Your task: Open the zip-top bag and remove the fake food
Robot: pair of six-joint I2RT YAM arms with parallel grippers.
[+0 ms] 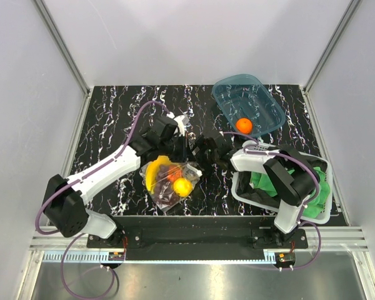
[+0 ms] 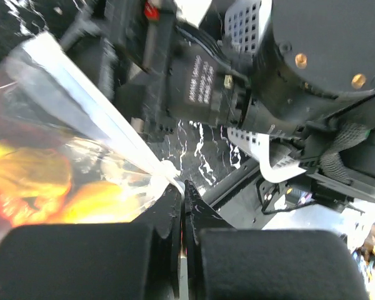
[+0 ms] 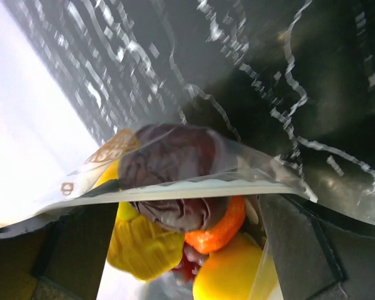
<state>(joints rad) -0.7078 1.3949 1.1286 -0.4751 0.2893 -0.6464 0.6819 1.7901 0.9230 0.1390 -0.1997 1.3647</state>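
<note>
Clear zip-top bag [image 1: 164,197], centre-front, holds fake food [image 1: 182,186] (yellow, orange, dark purple pieces).

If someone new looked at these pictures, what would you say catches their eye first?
The clear bag at the near middle of the table, bulging with yellow, orange and dark-red fake food, stands out first. The left hand is shut on the bag's edge. At the far right, one orange fruit lies in a blue tub.

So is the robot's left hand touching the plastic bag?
Touching. The left wrist view shows the left hand closed on a corner of the zip-top bag, with the plastic pinched between its fingertips.
</note>
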